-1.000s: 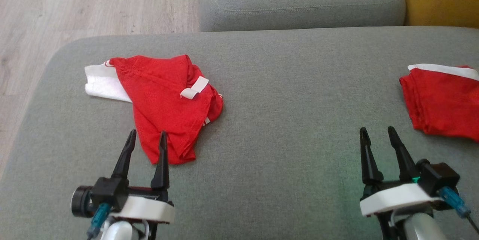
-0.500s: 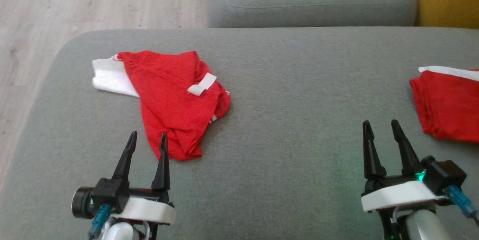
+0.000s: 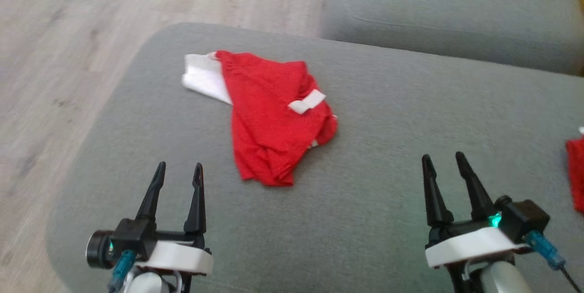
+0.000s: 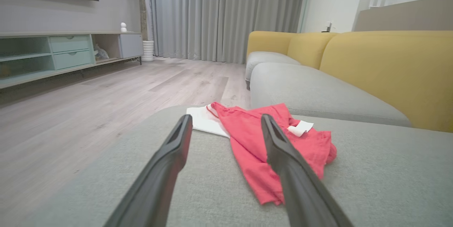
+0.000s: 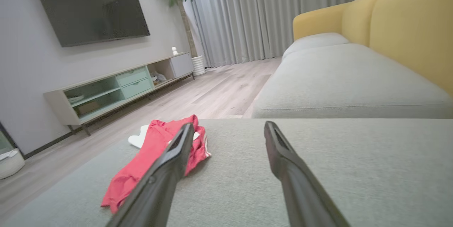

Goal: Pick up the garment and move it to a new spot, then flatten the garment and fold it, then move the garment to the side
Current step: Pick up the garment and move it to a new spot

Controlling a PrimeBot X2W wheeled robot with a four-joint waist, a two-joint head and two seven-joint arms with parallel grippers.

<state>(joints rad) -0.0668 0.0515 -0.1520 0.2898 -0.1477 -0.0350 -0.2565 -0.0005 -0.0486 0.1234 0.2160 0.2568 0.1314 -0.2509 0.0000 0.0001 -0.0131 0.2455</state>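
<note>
Head view shows the red garment (image 3: pixel 269 124), likely limp and light, near the cushion's (image 3: pixel 365 220) far left corner, best pinched at its near hem; left claw (image 3: pixel 179 166) and right claw (image 3: pixel 442 156) gape empty.

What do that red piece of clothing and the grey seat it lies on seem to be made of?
The red garment looks like thin, soft sports mesh, probably synthetic: it has a fine pinhole texture, limp crumpled folds and a matte surface. The grey seat looks like coarse woven upholstery cloth, matte, with a flecked grain and a padded, rounded edge.
</note>
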